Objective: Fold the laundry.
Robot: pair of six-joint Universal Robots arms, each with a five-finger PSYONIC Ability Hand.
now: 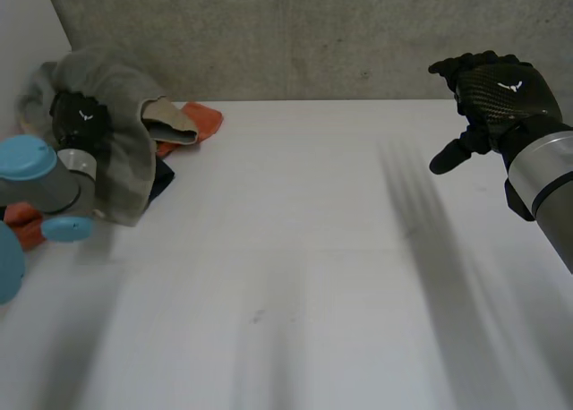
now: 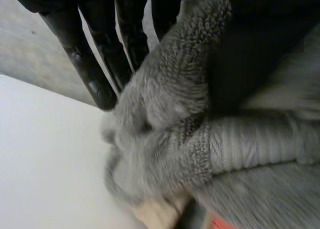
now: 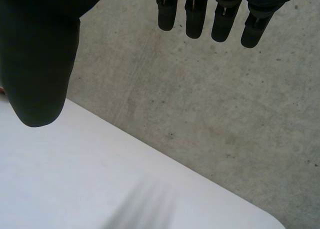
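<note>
A heap of laundry lies at the table's far left corner. A grey towel (image 1: 125,150) hangs over and around my left hand (image 1: 79,119), which is sunk in the heap. In the left wrist view the towel (image 2: 165,139) is bunched against the palm beside the straight fingers (image 2: 95,74) and looks pinched there. A beige cloth (image 1: 166,119), an orange cloth (image 1: 201,119) and a dark cloth (image 1: 161,179) lie under the towel. My right hand (image 1: 497,88) hovers above the table's far right, open and holding nothing, with its thumb (image 3: 35,64) spread from the fingers (image 3: 200,14).
The white table (image 1: 295,267) stretches from the heap to the right hand. A concrete wall (image 1: 313,34) stands right behind the table's far edge. More orange cloth (image 1: 22,226) shows beside my left arm.
</note>
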